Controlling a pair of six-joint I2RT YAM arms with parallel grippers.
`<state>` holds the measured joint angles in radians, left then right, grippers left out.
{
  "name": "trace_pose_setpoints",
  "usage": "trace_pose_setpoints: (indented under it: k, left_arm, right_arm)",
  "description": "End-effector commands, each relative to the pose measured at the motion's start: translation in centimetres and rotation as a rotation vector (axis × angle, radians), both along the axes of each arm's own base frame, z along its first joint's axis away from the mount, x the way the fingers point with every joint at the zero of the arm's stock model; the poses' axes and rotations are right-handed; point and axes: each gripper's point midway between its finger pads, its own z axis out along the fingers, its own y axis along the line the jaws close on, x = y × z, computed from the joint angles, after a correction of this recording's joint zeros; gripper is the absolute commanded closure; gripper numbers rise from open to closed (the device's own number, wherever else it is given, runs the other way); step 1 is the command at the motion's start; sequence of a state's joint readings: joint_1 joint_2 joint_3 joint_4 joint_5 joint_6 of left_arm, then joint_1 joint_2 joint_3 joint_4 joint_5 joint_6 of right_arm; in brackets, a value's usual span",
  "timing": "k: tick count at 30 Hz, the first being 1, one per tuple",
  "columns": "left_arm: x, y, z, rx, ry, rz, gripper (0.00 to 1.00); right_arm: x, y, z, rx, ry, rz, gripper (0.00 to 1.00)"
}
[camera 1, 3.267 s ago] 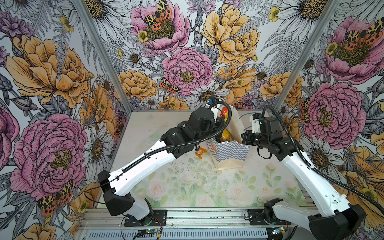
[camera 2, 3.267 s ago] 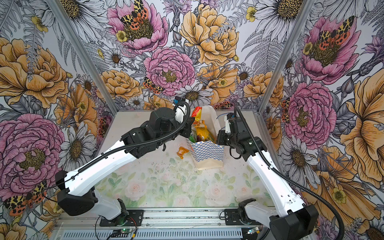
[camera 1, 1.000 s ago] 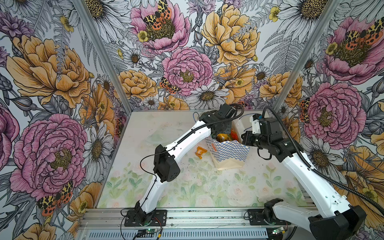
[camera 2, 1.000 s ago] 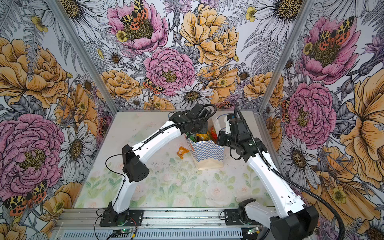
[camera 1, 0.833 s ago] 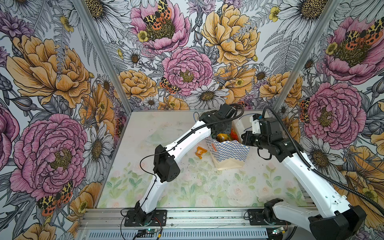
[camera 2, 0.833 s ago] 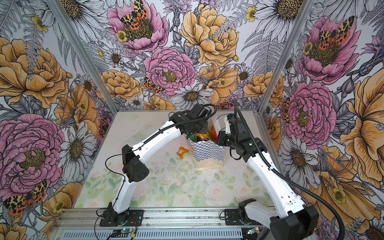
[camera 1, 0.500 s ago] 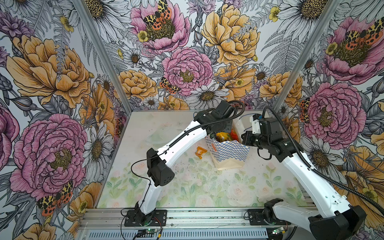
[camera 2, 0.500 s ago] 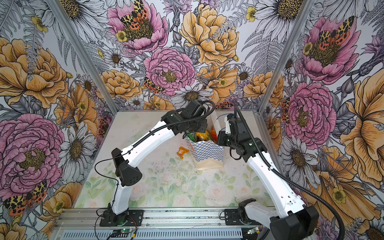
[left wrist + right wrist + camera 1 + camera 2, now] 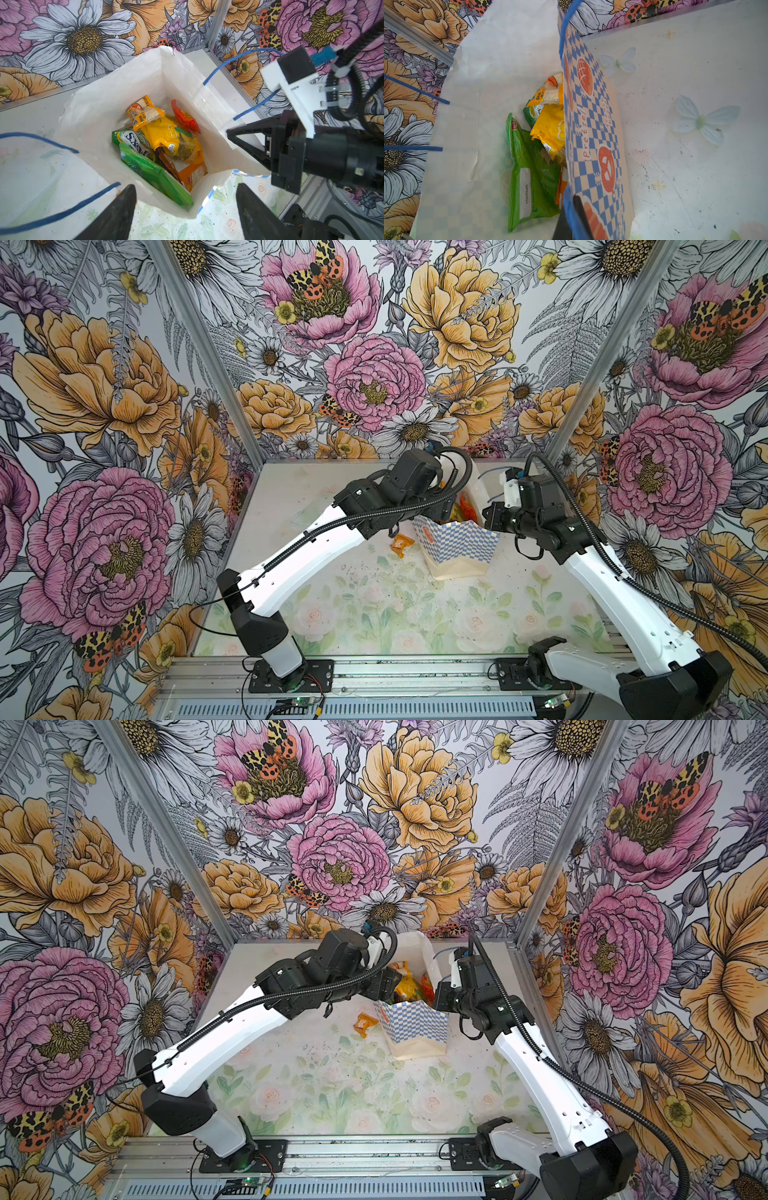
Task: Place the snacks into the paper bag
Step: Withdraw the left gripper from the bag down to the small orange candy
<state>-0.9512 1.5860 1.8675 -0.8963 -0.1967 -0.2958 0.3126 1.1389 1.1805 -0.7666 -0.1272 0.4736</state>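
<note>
From where I stood, the left gripper (image 9: pixel 185 187) hung just above the mouth of the paper bag (image 9: pixel 99 104), its jaws spread wide with nothing between them. Directly beneath it, inside the bag, lay the snacks (image 9: pixel 166 145) in a loose heap: a large green packet (image 9: pixel 153 172) nearest its fingertips, a yellow packet (image 9: pixel 164 133) on top of the pile, a red packet (image 9: pixel 185 118) farther off, and a smaller green one marked FOX'S (image 9: pixel 133 139) tucked under the yellow. Across the opening from the left gripper, the right gripper (image 9: pixel 230 135) was pinched closed on the bag's rim, pulling that wall outward so the mouth gaped (a sensible job for the spare arm). In both top views one small orange packet (image 9: pixel 401 542) lay on the table (image 9: pixel 374 614), outside the bag, just beside its foot and below the left arm's wrist, on the side away from the right gripper. By my reckoning the work was nearly finished: most packets were in, and that orange one was the only snack I could see left to fetch, though the left arm hid part of the table.
</note>
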Motion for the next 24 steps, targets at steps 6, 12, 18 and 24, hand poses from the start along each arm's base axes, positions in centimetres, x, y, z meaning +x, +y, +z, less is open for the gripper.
trace_pose_setpoints:
  k: [6,12,18,24]
  left_arm:
    - [-0.3,7.8,1.6,-0.17,-0.223,0.132,0.17]
    - [-0.8,13.6,-3.8,-0.214,-0.16,0.234,0.13]
    - [-0.3,15.9,-9.8,-0.164,-0.093,0.322,0.07]
    - [0.6,15.1,-15.0,-0.104,-0.014,0.32,0.06]
  right_arm:
    - [0.2,0.0,1.9,0.019,-0.072,0.002,1.0]
    - [0.5,-0.1,1.5,0.014,-0.063,0.0,1.0]
    - [0.7,-0.1,1.8,0.013,-0.068,-0.005,1.0]
    - [0.7,-0.1,2.1,0.016,-0.075,-0.009,1.0]
